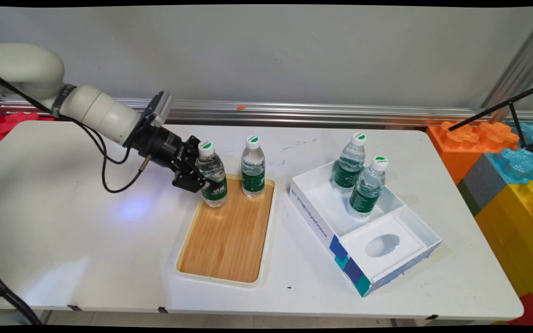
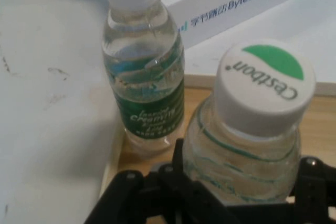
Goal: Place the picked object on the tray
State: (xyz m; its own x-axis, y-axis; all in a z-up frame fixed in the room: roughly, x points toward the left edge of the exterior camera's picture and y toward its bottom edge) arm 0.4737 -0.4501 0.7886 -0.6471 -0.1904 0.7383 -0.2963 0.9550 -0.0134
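My gripper is shut on a clear water bottle with a green label and a white cap. The bottle stands at the far left corner of the wooden tray, leaning slightly. A second, identical bottle stands upright on the tray's far edge, just right of the held one and apart from it. In the hand view the held bottle's cap is right of centre, above the black linkage.
A white ByteDance box lies right of the tray, with two more bottles standing in its far compartment. Large coloured blocks and a black tripod leg stand at the table's right end.
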